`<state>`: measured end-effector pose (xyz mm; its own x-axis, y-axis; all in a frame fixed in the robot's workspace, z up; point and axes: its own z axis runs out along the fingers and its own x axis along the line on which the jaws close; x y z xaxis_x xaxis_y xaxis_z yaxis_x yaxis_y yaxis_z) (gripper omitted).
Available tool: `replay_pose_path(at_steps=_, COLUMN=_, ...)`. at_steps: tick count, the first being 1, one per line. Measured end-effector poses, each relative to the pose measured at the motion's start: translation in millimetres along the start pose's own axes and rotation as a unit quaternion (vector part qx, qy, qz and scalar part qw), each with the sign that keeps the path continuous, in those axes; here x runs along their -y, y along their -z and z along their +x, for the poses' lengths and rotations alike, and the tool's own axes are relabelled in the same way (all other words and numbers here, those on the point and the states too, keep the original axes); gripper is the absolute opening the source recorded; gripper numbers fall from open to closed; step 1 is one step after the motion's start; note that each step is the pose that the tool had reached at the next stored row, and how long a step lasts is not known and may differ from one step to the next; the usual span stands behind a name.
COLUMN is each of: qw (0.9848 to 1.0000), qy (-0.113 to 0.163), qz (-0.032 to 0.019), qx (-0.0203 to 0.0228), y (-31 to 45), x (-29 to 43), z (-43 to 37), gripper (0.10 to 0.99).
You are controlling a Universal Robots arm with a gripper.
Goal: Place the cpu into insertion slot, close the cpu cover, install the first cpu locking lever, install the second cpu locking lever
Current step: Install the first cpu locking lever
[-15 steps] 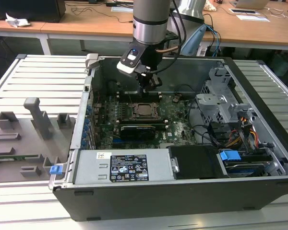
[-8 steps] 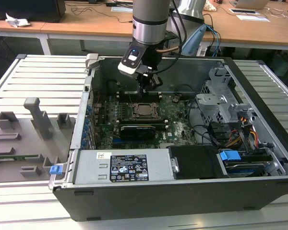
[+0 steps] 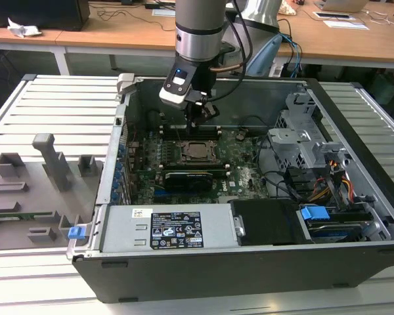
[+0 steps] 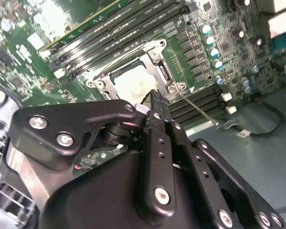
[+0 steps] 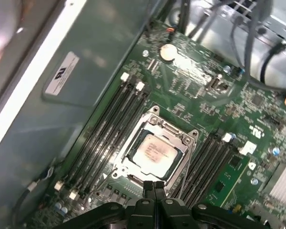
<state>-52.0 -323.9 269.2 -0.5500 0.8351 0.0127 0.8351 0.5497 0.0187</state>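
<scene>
We see a big black computer case (image 3: 217, 275) lying open on a grey table (image 3: 52, 105). Inside are a green board (image 3: 246, 167), a silver box (image 3: 125, 230) with a sticker (image 3: 176, 230), a blue clip (image 3: 314, 213) and colored wires (image 3: 341, 187). Grey plastic shapes (image 3: 52, 164) sit beside the case.

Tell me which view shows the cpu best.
The first wrist view: the cpu lies face-up, its face in plain sight. In the second wrist view the gripper hides part of it; the exterior view shows it far off.
</scene>
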Motion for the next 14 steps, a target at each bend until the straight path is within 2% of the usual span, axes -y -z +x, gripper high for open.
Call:
replay_pose_path(at_steps=3, qw=0.9995, qy=0.030, qz=0.0004, qx=-0.0006, y=-0.2, x=0.0, z=0.0, gripper=0.106)
replay_pose_path(at_steps=5, qw=0.9976, qy=0.069, qz=0.0009, qx=-0.0013, y=-0.3, x=0.0, z=0.0, gripper=0.106)
replay_pose_path(at_steps=7, qw=0.9961, qy=0.088, qz=0.0011, qx=-0.0017, y=-0.4, x=0.0, z=0.0, gripper=0.106)
replay_pose_path(at_steps=9, qw=0.9938, qy=0.111, qz=0.0014, qx=-0.0021, y=-0.5, x=0.0, z=0.0, gripper=0.106)
replay_pose_path(at_steps=13, qw=0.9882, qy=0.153, qz=0.0019, qx=-0.0029, y=-0.6, x=0.0, z=0.0, gripper=0.106)
replay_pose_path(at_steps=14, qw=0.9853, qy=0.171, qz=0.0022, qx=-0.0032, y=-0.6, x=0.0, z=0.0, gripper=0.106)
